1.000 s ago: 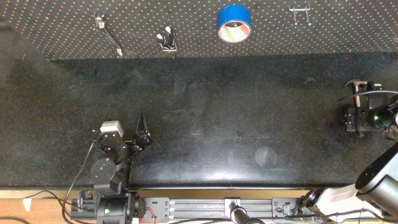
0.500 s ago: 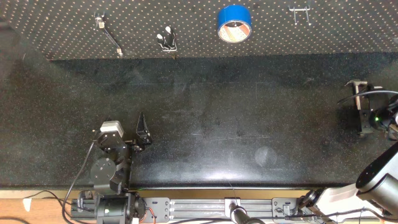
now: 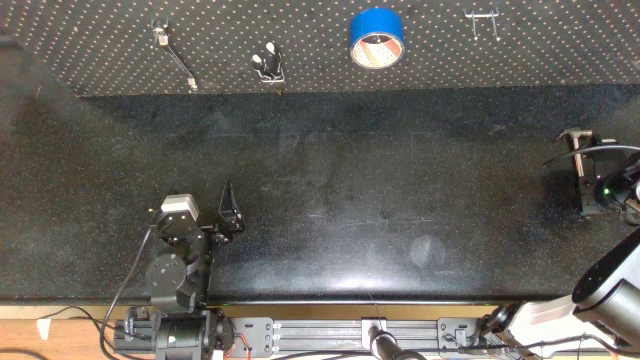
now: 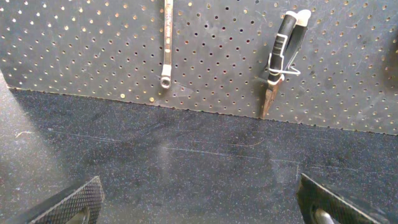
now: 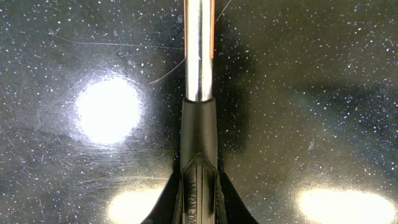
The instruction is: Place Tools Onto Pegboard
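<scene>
Right gripper (image 5: 199, 208) clamped on hammer (image 5: 199, 62) grip; shaft extends straight beyond the fingers, head end toward pegboard (image 3: 300, 45).

The hammer (image 5: 199, 56) runs out of the right wrist view at both ends, its head unseen; from above, its handle is hidden under the right arm (image 3: 605, 190). The wrench (image 4: 166, 43) loses its upper end at the left wrist view's edge, and the left pincer (image 4: 199, 202) is cropped to its finger corners.
</scene>
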Controlling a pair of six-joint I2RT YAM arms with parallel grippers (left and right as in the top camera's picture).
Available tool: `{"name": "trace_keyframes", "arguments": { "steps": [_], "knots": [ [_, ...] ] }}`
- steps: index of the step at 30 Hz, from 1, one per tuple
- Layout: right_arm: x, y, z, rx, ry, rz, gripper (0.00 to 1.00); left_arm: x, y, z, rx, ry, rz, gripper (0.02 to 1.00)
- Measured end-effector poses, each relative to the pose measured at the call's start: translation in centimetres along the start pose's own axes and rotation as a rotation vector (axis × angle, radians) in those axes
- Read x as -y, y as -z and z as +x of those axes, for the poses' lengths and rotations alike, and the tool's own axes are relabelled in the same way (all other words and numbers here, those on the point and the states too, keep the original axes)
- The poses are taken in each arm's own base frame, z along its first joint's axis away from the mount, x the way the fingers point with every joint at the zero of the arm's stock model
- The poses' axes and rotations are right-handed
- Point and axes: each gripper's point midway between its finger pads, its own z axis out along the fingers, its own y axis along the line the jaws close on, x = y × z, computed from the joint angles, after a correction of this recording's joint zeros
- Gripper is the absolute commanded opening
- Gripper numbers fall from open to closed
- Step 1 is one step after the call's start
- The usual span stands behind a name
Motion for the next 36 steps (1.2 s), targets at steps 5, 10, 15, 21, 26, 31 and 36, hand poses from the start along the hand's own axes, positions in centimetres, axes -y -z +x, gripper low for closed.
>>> {"name": "trace_keyframes", "arguments": {
  "steps": [5,10,15,21,26,31,36],
  "knots": [
    [-1.2,0.2,-0.6,-0.003,-0.015,-0.01,0.073,0.0,0.0,0.0,0.0,0.0,0.0,0.996],
    [-4.8,8.3,-5.8,0.317,0.003,-0.023,0.073,0.0,0.0,0.0,0.0,0.0,0.0,0.996],
    [-8.2,18.8,-7.3,0.67,-0.043,-0.052,0.073,0.0,0.0,0.0,0.0,0.0,0.0,0.996],
    [-13.2,22.6,-11.8,0.879,0.04,-0.231,0.073,0.0,0.0,0.0,0.0,0.0,0.0,0.996],
    [-17.2,24.2,-14.3,0.942,0.068,-0.297,0.073,0.0,0.0,0.0,0.0,0.0,0.0,0.996],
    [-20.4,24.1,-14.9,0.923,0.081,-0.317,0.073,0.0,0.0,0.0,0.0,0.0,0.0,0.996],
    [-22.2,23.0,-15.1,0.885,0.094,-0.272,0.071,0.0,0.0,0.0,0.0,0.0,0.0,0.996]
  ]
}}
